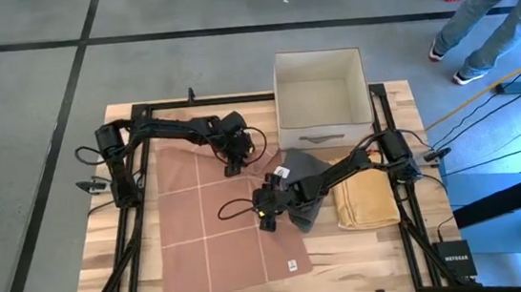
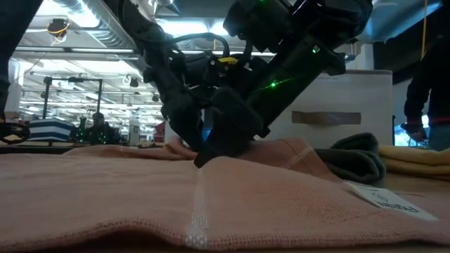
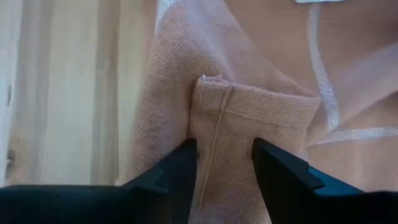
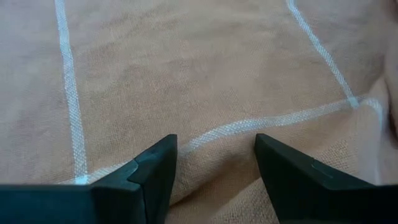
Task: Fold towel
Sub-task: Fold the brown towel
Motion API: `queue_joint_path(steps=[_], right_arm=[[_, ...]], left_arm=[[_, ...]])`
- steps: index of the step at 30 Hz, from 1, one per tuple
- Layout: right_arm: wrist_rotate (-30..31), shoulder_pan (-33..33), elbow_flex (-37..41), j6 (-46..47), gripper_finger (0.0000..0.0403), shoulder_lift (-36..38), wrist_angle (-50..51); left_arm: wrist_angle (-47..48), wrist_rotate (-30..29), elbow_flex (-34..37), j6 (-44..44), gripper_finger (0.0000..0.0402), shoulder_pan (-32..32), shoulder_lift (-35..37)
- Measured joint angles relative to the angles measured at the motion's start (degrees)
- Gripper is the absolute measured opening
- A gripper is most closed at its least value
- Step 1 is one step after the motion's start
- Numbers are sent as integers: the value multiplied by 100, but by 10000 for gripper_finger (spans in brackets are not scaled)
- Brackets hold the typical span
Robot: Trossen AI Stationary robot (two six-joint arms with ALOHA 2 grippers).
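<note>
The salmon towel (image 1: 212, 222) with white stripes lies spread on the table, its far right corner turned up and over. My left gripper (image 1: 233, 161) is at that corner, part open over it (image 3: 224, 155). My right gripper (image 1: 268, 214) is open over the towel's right part, one finger on each side of a low ridge in the cloth (image 4: 214, 158). In the low view it reaches down to the towel surface (image 2: 204, 156). My left gripper has the towel's hemmed corner (image 3: 219, 118) between its two parted fingers (image 3: 180, 168), coming from above. The corner sticks up past the fingertips, and the cloth behind it is bunched while the rest lies on the table. My right gripper's fingertips are down at the towel; I cannot tell whether they touch it.
A grey cloth (image 1: 309, 172) and a folded yellow towel (image 1: 366, 201) lie right of the salmon towel. A white open box (image 1: 321, 97) stands at the far edge. A black frame (image 1: 142, 205) runs round the table. A person's legs (image 1: 482, 10) are beyond the far right corner.
</note>
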State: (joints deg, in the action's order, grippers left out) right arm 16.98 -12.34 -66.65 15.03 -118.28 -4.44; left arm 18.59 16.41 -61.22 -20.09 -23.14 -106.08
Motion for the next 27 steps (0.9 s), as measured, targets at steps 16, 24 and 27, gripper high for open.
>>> queue_joint_path(steps=[16,24,27], right_arm=[[5,0,0,12,221,0,-15],[8,0,0,12,221,0,-49],[8,0,0,11,221,0,-60]], left_arm=[[222,603,-6,-234,148,-108,188],[177,-180,8,-179,148,-176,74],[121,133,12,-149,148,-174,21]])
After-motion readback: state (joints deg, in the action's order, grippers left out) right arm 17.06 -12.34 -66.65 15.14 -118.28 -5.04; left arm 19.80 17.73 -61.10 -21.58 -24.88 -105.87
